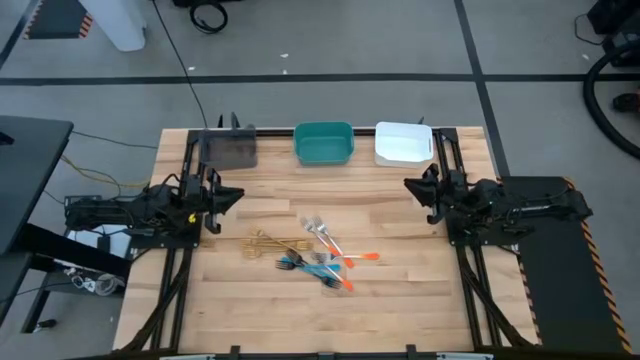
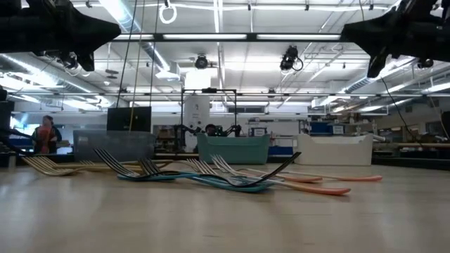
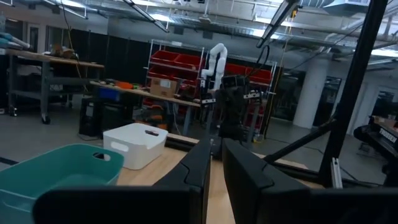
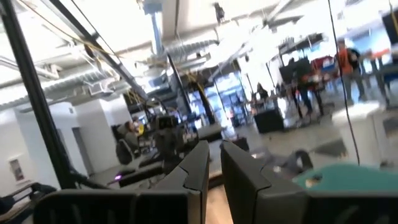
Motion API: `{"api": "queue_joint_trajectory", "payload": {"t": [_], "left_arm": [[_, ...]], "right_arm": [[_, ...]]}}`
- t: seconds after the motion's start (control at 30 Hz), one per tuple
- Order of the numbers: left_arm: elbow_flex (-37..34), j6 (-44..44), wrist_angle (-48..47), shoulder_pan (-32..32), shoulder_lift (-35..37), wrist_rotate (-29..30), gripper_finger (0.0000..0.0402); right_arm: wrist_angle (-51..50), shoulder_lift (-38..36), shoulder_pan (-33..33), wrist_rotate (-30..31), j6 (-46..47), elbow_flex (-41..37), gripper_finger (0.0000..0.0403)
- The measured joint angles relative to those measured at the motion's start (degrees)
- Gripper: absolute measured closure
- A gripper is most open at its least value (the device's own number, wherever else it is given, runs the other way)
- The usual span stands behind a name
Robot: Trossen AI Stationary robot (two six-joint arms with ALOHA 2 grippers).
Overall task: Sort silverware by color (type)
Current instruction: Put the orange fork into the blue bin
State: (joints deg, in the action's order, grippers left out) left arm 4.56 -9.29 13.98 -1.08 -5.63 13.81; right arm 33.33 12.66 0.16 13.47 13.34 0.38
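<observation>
From above I see the silverware (image 1: 312, 256) lying in one loose heap on the wooden table (image 1: 400, 310), between my two arms and nearer the front edge than the bins. The left gripper (image 1: 236, 196) waits at the left side, the right gripper (image 1: 410, 186) at the right side – both are above the table and hold nothing. In each wrist view the two dark fingers stand nearly together, with only a thin gap.

The low view shows what the high one does not: the fork tines curve upward, and a person (image 2: 46, 135) stands far back in the room.

Counting from above: three bins at the far edge – one grey bin (image 1: 230, 148), one teal bin (image 1: 324, 142), one white bin (image 1: 403, 143). In the heap I see gold pieces at its left end, blue handles in the middle and at least two orange handles at its right end; an exact count I cannot give, they overlap.
</observation>
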Motion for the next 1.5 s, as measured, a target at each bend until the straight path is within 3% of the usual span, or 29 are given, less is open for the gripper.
{"api": "queue_joint_trajectory", "payload": {"t": [0.13, 0.4, 0.57, 0.87, 1.1, 1.27, 1.5], "left_arm": [[0.0, -0.1, 0.0, 0.0, 0.0, 0.0, 0.0351], [0.0, 0.9, 1.5, 0.0, 0.0, 0.1, 0.0351], [-0.1, 1.5, 7.0, 0.0, 0.0, 0.1, 0.0351], [-0.1, 7.0, 18.0, 0.0, -1.5, -1.3, 0.0351], [0.2, 6.8, 24.7, 0.0, -5.5, -4.0, 0.0351], [8.3, 5.2, 11.5, 0.0, -7.8, -4.0, 0.0351], [23.5, 3.9, -8.2, 0.0, -15.5, -4.0, 0.0351]], "right_arm": [[4.7, 1.6, 0.0, 0.0, -3.1, 0.0, 0.0353], [4.4, 3.3, 0.0, 0.4, -2.5, 0.0, 0.0353], [6.0, 4.7, 0.0, 1.5, -4.2, 0.0, 0.0353], [19.8, 9.0, 0.0, 0.5, -10.7, 0.2, 0.0353], [20.7, 14.3, 0.1, 0.4, -13.4, 5.2, 0.0353], [18.1, 17.5, 0.1, 0.4, -13.2, 9.1, 0.0353], [2.4, 21.2, 0.1, 2.0, -10.6, 18.3, 0.0353]]}}
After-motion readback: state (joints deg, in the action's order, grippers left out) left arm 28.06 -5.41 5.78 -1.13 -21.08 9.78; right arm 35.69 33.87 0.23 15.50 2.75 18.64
